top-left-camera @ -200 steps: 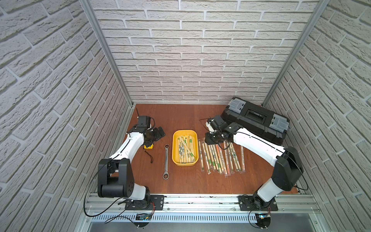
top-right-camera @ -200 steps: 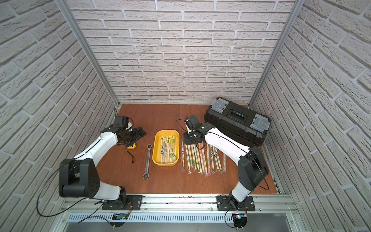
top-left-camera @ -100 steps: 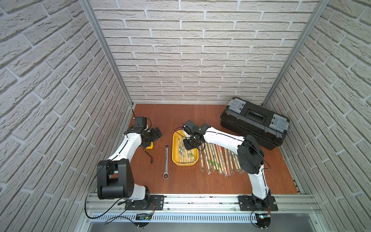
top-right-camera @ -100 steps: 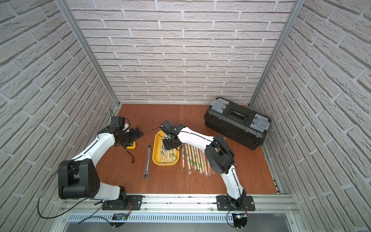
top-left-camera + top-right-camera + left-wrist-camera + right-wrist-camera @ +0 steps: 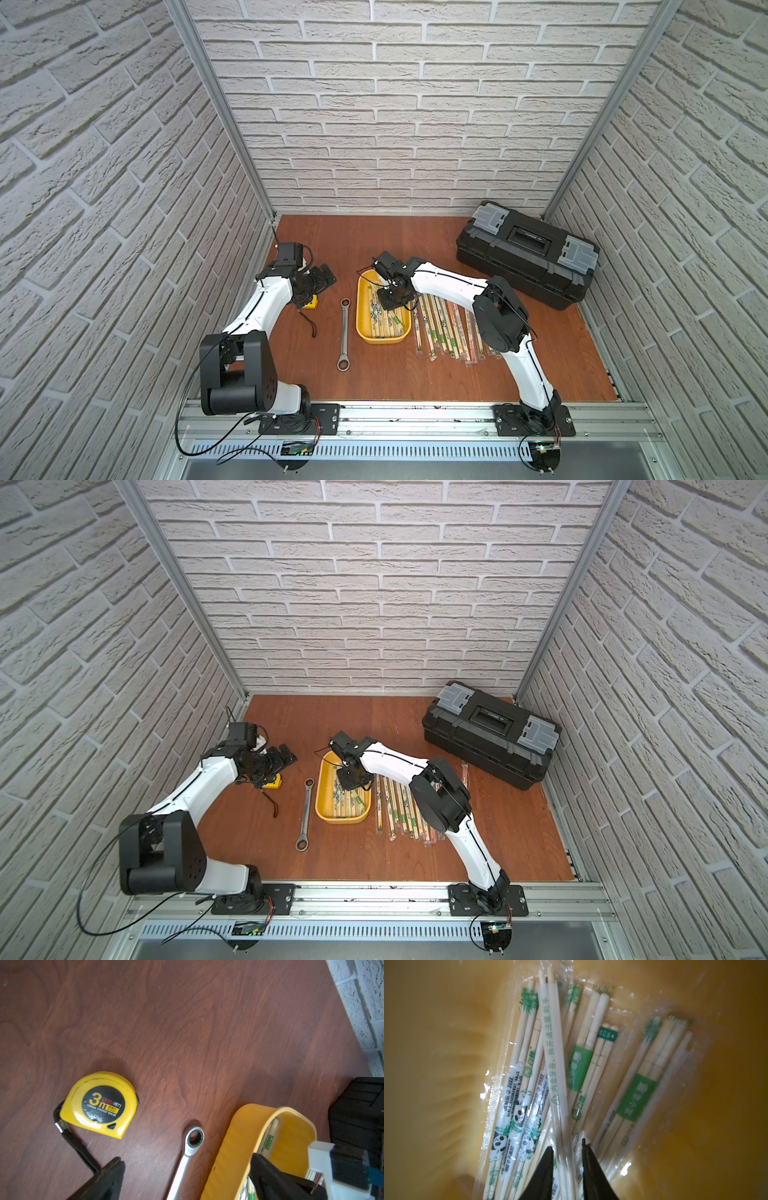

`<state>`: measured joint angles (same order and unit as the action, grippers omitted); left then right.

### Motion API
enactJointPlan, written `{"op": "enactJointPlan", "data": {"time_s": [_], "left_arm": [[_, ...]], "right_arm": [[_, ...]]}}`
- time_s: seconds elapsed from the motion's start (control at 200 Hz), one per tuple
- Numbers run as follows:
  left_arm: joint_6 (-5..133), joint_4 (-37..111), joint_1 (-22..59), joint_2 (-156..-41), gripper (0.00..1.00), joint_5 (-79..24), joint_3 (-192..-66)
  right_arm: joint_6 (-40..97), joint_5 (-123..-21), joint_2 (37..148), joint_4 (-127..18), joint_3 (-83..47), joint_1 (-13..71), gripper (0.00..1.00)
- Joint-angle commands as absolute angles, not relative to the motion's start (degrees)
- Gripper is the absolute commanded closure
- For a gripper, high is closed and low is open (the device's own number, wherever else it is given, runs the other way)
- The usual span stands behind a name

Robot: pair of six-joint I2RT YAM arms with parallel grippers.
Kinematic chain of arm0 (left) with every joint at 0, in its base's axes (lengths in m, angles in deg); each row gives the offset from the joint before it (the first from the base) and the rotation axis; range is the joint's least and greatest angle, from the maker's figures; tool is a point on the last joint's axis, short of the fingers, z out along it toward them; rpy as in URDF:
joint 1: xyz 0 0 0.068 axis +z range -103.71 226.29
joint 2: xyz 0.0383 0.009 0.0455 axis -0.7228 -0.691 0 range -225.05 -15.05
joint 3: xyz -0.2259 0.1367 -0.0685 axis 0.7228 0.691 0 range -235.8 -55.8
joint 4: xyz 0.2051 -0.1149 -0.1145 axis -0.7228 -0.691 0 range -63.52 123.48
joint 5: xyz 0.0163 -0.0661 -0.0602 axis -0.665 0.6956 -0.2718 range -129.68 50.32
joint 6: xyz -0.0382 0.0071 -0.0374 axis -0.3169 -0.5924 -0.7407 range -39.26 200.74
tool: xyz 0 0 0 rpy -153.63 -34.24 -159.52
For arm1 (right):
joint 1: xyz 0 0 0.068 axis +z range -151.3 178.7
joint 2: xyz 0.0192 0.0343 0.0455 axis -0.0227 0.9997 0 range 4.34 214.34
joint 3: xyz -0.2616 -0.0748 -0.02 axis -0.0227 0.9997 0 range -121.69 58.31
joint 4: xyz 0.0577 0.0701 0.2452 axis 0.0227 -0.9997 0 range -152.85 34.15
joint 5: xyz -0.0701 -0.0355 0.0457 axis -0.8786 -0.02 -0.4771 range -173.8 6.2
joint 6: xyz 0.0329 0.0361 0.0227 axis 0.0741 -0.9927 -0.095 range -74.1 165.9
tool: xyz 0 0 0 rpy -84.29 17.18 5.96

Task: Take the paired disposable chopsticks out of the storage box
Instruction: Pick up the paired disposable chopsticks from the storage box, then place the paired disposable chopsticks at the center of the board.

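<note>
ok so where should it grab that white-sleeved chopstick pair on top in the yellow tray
Pinch the white-sleeved pair mid-length, across its narrow width, coming down from above: it lies on top of the pile in the yellow tray, so its long sides look free.

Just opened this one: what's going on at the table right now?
The right gripper is down in the shallow yellow plastic tray, jaws straddling one of the sleeved pale wooden chopstick pairs piled there; whether it grips yet is unclear. More sleeved pairs lie in a row on the brown table beside the tray. The left gripper hangs open and empty near a yellow tape measure.
</note>
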<state>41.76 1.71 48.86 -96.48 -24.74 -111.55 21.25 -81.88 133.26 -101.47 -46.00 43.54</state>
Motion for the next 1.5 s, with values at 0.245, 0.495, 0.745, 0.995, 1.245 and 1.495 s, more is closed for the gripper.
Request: {"op": "enactJointPlan", "data": {"time_s": [0.245, 0.495, 0.745, 0.995, 1.245, 1.495], "left_arm": [[42.3, 2.0, 49.2, -95.1, 0.02, -24.3, -110.7], [42.3, 1.9, 49.2, -95.2, 0.02, -24.1, -111.0], [42.2, 1.9, 49.3, -95.5, 0.02, -23.8, -111.3], [42.2, 1.8, 49.2, -95.3, 0.02, -23.3, -111.6], [42.2, 1.9, 49.1, -95.0, 0.02, -23.0, -111.5], [42.4, 1.9, 49.2, -94.2, 0.02, -23.0, -110.8]], "right_arm": [[21.9, -81.9, 133.7, -102.1, -48.1, 43.2, 0.93], [21.2, -81.4, 127.9, -101.8, -47.0, 42.5, 0.95], [17.9, -80.3, 118.6, -98.1, -40.9, 39.1, 0.95], [14.2, -83.1, 110.9, -94.5, -28.4, 34.1, 0.96], [10.0, -81.4, 111.0, -90.1, -20.2, 33.8, 0.96], [6.9, -78.8, 113.9, -87.3, -19.5, 36.5, 0.97]]}}
